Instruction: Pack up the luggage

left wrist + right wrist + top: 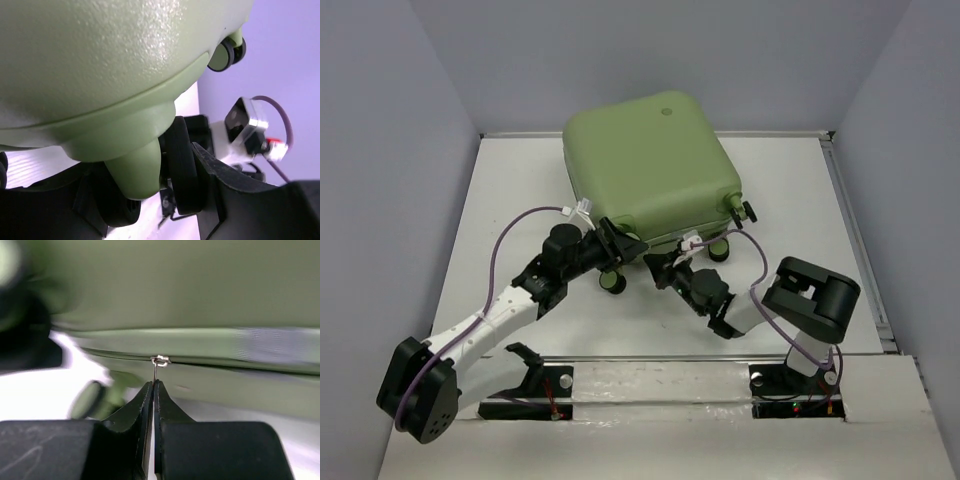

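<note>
The pale sage-green luggage (650, 165) lies closed at the back middle of the table. My left gripper (618, 245) is at its near left corner. In the left wrist view the luggage shell (100, 60) fills the top, and my left gripper (145, 187) is shut on a green-and-black caster wheel (186, 170), with the right finger (220, 185) against the tyre. My right gripper (660, 265) is at the near edge. In the right wrist view it (154, 386) is shut on the thin metal zipper pull (156, 371) hanging from the seam of the luggage (175, 290).
Another caster (613, 281) stands on the table just below my left gripper, and two more (718, 247) sit at the near right corner. A far caster (227, 50) shows in the left wrist view. Grey walls close in the white table (520, 200) on three sides.
</note>
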You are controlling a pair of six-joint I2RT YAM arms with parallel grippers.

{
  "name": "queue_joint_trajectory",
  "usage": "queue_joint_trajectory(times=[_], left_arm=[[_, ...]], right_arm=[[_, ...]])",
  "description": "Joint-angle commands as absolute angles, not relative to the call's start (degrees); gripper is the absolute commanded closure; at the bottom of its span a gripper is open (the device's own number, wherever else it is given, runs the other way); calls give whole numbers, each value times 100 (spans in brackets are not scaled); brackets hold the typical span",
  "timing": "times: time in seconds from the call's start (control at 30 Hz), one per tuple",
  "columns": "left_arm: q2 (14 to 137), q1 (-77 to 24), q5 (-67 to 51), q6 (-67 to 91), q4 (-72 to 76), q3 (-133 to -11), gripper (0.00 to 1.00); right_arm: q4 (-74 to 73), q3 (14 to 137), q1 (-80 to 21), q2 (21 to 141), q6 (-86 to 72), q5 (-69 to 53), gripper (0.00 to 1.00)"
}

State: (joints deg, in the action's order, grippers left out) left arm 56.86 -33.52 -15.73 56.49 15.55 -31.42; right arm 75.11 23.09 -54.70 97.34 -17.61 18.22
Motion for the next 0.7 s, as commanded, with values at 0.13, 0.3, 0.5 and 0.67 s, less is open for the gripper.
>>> queue_joint_trajectory(times=[0.13,0.3,0.5,0.67], left_arm=[[5484,-3665,-2549,5485,4510,-4148,94],[5528,-3656,-2654,5642,4517,-4552,94],[5765,-3700,-2716,6327,5220,-4878,94],[5625,-3876,-2391,6407,5353,-4457,94]], right_arm=[[8438,3471,-6599,10440,-1747,822,93],[9069,3936,-6864,10985,-2670,-323,93],[9667,4622,-6917,11636,-3664,-634,93],[9844,4494,-6917,11436,-3596,517,93]])
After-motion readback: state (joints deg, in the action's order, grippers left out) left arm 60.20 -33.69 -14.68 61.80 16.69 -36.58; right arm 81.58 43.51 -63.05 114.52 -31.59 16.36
